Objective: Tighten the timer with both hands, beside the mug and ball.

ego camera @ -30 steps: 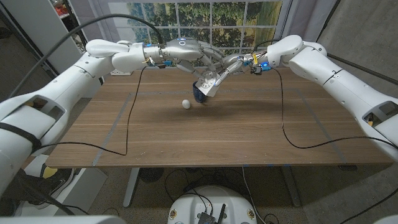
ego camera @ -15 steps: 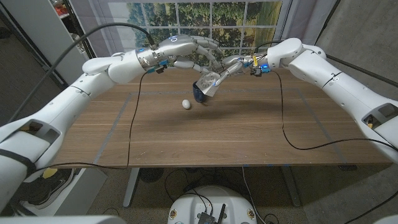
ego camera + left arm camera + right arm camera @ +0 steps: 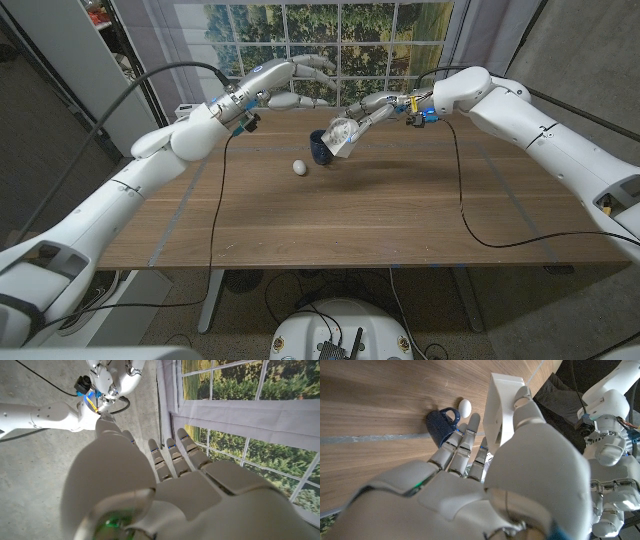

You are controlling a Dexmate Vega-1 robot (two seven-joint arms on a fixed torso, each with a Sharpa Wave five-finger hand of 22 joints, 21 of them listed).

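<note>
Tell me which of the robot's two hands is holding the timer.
The right hand grips the white timer above the mug; the left hand is raised, fingers spread, holding nothing.

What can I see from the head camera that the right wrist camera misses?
Head view alone: the whole table and the window behind. Right wrist view alone: a close look at the right hand gripping the white timer. Both show the timer, the dark blue mug and the white ball on the wood.
</note>
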